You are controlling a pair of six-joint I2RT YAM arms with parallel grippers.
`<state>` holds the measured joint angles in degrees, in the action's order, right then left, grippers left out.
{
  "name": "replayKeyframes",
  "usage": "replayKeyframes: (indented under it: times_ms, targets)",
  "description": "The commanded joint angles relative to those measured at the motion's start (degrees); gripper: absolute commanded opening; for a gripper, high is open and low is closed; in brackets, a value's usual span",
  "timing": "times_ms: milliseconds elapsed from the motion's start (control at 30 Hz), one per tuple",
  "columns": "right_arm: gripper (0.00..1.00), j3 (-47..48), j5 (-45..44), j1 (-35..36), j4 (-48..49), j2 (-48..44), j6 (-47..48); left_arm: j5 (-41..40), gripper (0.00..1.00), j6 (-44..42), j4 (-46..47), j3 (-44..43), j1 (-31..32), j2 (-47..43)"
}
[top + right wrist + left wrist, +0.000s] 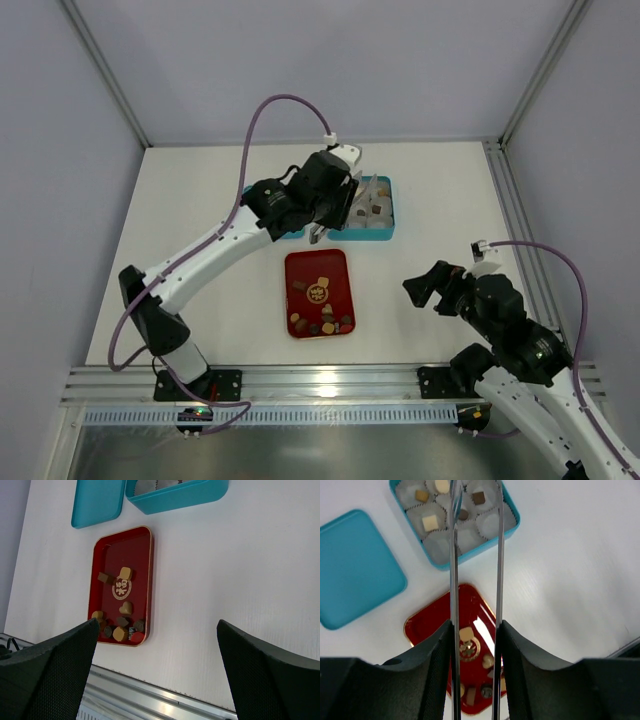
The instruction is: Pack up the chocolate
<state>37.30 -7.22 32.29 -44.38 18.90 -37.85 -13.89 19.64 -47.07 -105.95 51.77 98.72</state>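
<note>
Left wrist view tells us most about the progress. Inside the teal box (175, 497), five pieces of the chocolate (430, 522) lie in the crinkled paper cups (440, 547): a tan square, a cream round, a dark square, a cream square, and a dark round one just beside the left blade. At least three of the cups we can see are bare, and part of the box is cut off by the frame edge and the blades. The left tool (476, 495) hangs above the box with its two long metal blades parallel and a narrow gap between them. We see nothing pinched there, though the very tips run out of the picture. In the right wrist view, about nine pieces are left on the red tray (122, 550), most of them bunched at its near end, with a tan block and a brown one by the gold emblem. The right tool (157, 630) is spread wide and carries nothing, hovering over the bare surface (200, 200) to the right of the tray. The lid (355, 570) lies flat beside the box. We judge the job roughly a third done: the tray pieces have yet to go into cups, and the lid probably goes on last.
</note>
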Motion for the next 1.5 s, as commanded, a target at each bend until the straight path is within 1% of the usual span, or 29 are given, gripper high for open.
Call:
replayKeyframes:
  times_ms: [0, 133, 300, 433, 633, 1000, 1133, 1467]
  targets:
    - [1.00, -1.26, 1.24, 0.23, 4.65, 1.23, -0.30, -0.17, 0.41, 1.80, -5.30, 5.30, 0.17, -5.72]
    - [1.00, -2.40, 1.95, 0.14, 6.06, 1.93, -0.39, 0.09, 0.42, 3.30, -7.42, 13.81, 0.35, -12.83]
    - [1.00, -3.81, 2.39, 0.23, 7.29, 2.11, -0.65, 0.71, 0.42, 4.79, -11.11, 20.42, 0.44, -19.95]
    - [1.00, -4.60, 2.83, 0.23, 7.64, 2.20, -0.91, 1.06, 0.43, 6.02, -13.66, 26.48, 0.61, -23.56]
    - [1.00, -5.31, 2.83, 0.23, 7.91, 2.29, -0.91, 3.51, 0.44, 7.43, -15.33, 32.02, 1.58, -27.17]
    - [1.00, -7.06, 3.36, 0.23, 9.14, 2.64, -1.27, 8.79, 0.44, 6.73, -25.34, 35.55, 4.92, -32.18]
    - [1.00, -7.50, 3.53, 0.23, 10.01, 3.34, -1.44, 11.42, 0.45, 7.25, -26.32, 36.95, 6.67, -33.32]
    - [1.00, -7.77, 3.27, 0.23, 9.93, 3.43, -1.18, 12.48, 0.44, 8.40, -26.85, 38.80, 9.84, -32.36]
